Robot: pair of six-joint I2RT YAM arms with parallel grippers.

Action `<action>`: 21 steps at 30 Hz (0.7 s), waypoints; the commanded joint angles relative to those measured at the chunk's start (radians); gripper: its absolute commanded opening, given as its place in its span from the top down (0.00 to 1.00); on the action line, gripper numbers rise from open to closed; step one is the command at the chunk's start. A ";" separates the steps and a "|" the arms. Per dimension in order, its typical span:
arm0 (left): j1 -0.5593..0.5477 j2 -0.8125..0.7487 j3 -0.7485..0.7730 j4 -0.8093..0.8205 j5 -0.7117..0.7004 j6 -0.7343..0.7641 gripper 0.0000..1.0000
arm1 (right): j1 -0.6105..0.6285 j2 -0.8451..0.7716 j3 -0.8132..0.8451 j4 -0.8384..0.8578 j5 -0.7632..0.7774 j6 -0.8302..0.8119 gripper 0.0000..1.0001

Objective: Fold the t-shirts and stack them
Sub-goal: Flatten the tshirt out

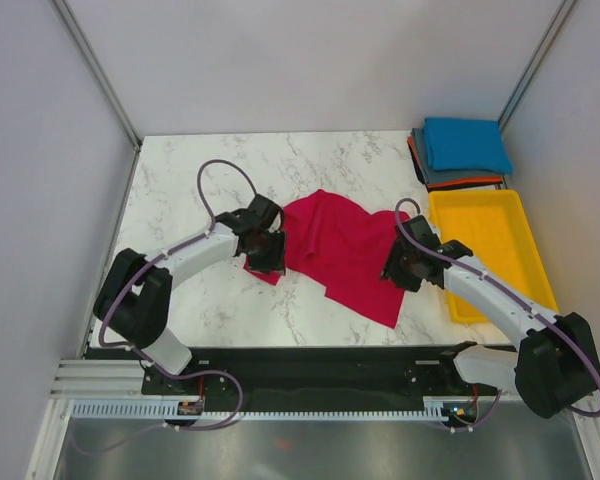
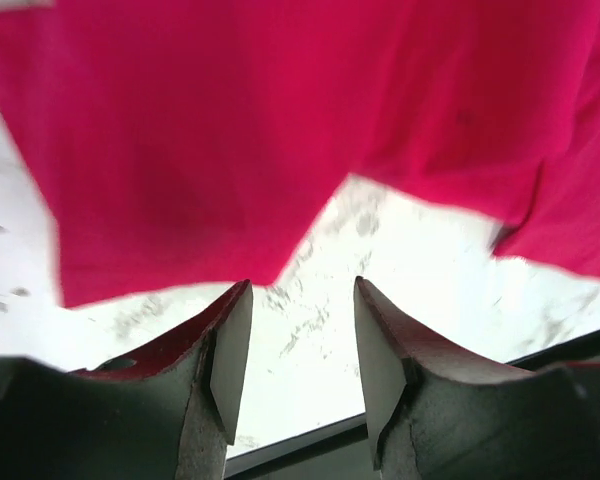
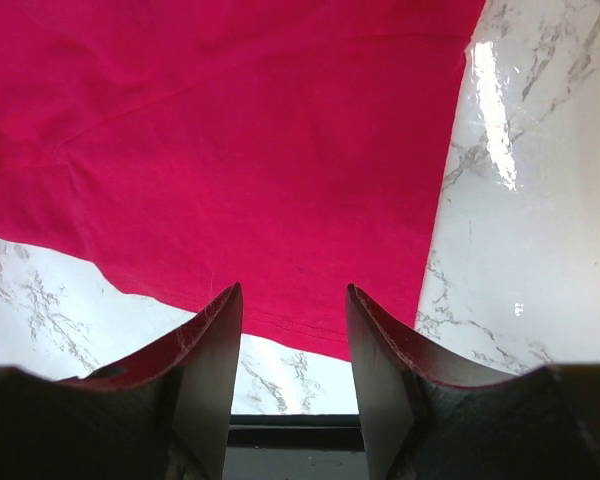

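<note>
Bright, even light, glare on the marble table (image 3: 490,100), and the left wrist view is blurred.

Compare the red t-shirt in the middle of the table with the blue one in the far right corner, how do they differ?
The red t-shirt lies loose and rumpled; the blue t-shirt is a neat folded rectangle. The red one lies alone on the marble table; the blue one tops a stack of other folded shirts beyond the yellow tray. The red one covers more surface than the blue. Both are plain cloth.
</note>
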 commanded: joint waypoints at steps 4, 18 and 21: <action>-0.116 0.005 -0.057 0.065 -0.174 0.018 0.50 | 0.006 -0.037 -0.017 0.053 -0.006 -0.024 0.46; -0.136 0.136 -0.035 0.041 -0.131 0.033 0.92 | 0.006 -0.075 -0.051 0.064 0.023 -0.044 0.46; -0.134 0.096 0.043 -0.033 -0.136 0.030 0.98 | 0.006 -0.071 -0.040 0.064 0.015 -0.048 0.46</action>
